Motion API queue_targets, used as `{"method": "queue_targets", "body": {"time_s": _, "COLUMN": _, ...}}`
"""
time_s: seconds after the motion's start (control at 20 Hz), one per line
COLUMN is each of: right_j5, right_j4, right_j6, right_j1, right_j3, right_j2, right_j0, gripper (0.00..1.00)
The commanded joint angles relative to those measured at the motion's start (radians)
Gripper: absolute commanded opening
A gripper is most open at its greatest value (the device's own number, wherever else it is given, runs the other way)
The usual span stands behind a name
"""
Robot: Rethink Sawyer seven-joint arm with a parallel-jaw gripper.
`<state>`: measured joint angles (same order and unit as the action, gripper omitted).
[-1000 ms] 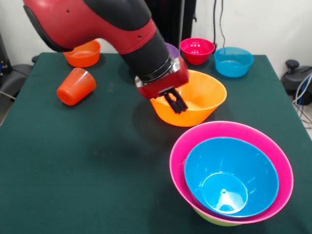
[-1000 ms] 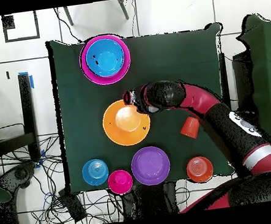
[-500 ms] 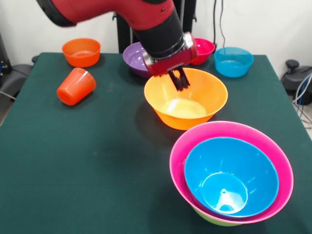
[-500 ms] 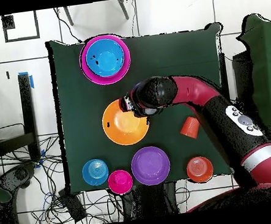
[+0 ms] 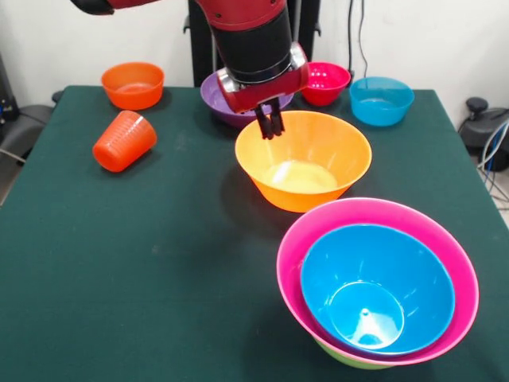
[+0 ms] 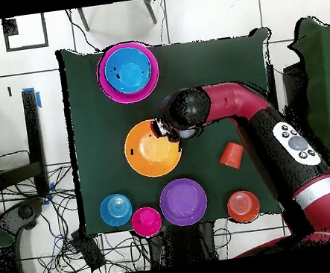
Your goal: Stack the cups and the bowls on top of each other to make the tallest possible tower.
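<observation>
The gripper (image 5: 270,124), fingers nearly together and empty, hangs at the rim of the orange bowl (image 5: 306,163) mid-table; light, slick, thin-walled, it is probably best pinched at that rim.

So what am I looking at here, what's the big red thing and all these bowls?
The red thing is a robot arm; at its end is a small dark pincer, hovering over the rim of the large orange bowl, its fingers close together and holding nothing. One picture is taken from across the table, the other from straight above. Nearest the front camera, a blue bowl sits nested in a big pink bowl, with a green one peeking out underneath. Further off stand purple, magenta-red, small blue and small orange bowls, and an orange-red cup lies on its side.
</observation>
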<state>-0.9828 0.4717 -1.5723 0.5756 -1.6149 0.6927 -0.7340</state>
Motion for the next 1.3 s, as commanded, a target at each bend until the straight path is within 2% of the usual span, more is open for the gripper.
{"method": "queue_targets", "body": {"time_s": 0.05, "right_j5": -0.108, "right_j4": 0.120, "right_j6": 0.232, "right_j1": -0.017, "right_j3": 0.099, "right_j2": -0.029, "right_j0": 0.035, "gripper": 0.00}}
{"method": "queue_targets", "body": {"time_s": 0.2, "right_j5": -0.062, "right_j4": 0.189, "right_j6": 0.221, "right_j1": -0.031, "right_j3": 0.133, "right_j2": -0.045, "right_j0": 0.054, "gripper": 0.00}}
{"method": "queue_targets", "body": {"time_s": 0.25, "right_j5": -0.064, "right_j4": 0.213, "right_j6": 0.209, "right_j1": -0.032, "right_j3": 0.138, "right_j2": -0.051, "right_j0": 0.058, "gripper": 1.00}}
{"method": "queue_targets", "body": {"time_s": 0.45, "right_j5": -0.013, "right_j4": 0.215, "right_j6": 0.127, "right_j1": -0.034, "right_j3": 0.128, "right_j2": -0.068, "right_j0": 0.056, "gripper": 1.00}}
{"method": "queue_targets", "body": {"time_s": 0.55, "right_j5": -0.016, "right_j4": 0.208, "right_j6": 0.146, "right_j1": -0.050, "right_j3": 0.117, "right_j2": -0.056, "right_j0": 0.043, "gripper": 1.00}}
{"method": "queue_targets", "body": {"time_s": 0.65, "right_j5": -0.009, "right_j4": 0.206, "right_j6": 0.122, "right_j1": -0.046, "right_j3": 0.101, "right_j2": -0.059, "right_j0": 0.039, "gripper": 1.00}}
{"method": "queue_targets", "body": {"time_s": 0.75, "right_j5": -0.025, "right_j4": 0.203, "right_j6": 0.117, "right_j1": -0.059, "right_j3": 0.103, "right_j2": -0.062, "right_j0": 0.040, "gripper": 1.00}}
{"method": "queue_targets", "body": {"time_s": 0.85, "right_j5": -0.036, "right_j4": 0.220, "right_j6": 0.159, "right_j1": -0.068, "right_j3": 0.106, "right_j2": -0.057, "right_j0": 0.042, "gripper": 1.00}}
{"method": "queue_targets", "body": {"time_s": 1.0, "right_j5": -0.027, "right_j4": 0.216, "right_j6": 0.132, "right_j1": -0.075, "right_j3": 0.103, "right_j2": -0.065, "right_j0": 0.042, "gripper": 1.00}}
{"method": "queue_targets", "body": {"time_s": 1.3, "right_j5": -0.057, "right_j4": 0.209, "right_j6": 0.152, "right_j1": -0.101, "right_j3": 0.114, "right_j2": -0.066, "right_j0": 0.044, "gripper": 1.00}}
